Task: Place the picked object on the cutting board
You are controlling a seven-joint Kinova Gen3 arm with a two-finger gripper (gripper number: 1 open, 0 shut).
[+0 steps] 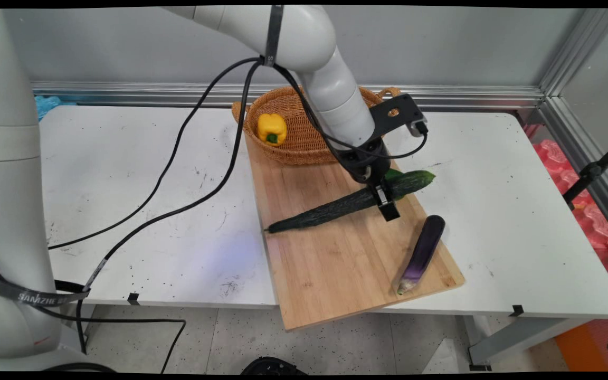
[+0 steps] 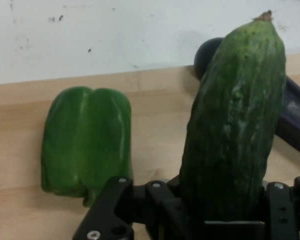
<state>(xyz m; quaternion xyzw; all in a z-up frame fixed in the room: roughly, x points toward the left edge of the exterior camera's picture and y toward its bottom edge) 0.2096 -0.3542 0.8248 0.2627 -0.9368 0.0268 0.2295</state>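
The arm reaches down over the cutting board point(image 1: 335, 253), wrist tilted, its gripper point(image 1: 383, 198) with jaws clamped round the cucumber point(image 1: 335, 208). A green pepper point(image 2: 85, 145) lies just beside; an eggplant point(image 1: 423, 250) lies nearby.

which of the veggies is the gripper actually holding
The long dark green cucumber, clamped in the gripper. The eggplant and green pepper lie free on the board; the yellow pepper sits in the basket.

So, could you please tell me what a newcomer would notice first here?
The gripper is shut on a long cucumber over the wooden board, with a green pepper beside it. An eggplant lies near the board's right edge, and a yellow pepper sits in the basket behind.
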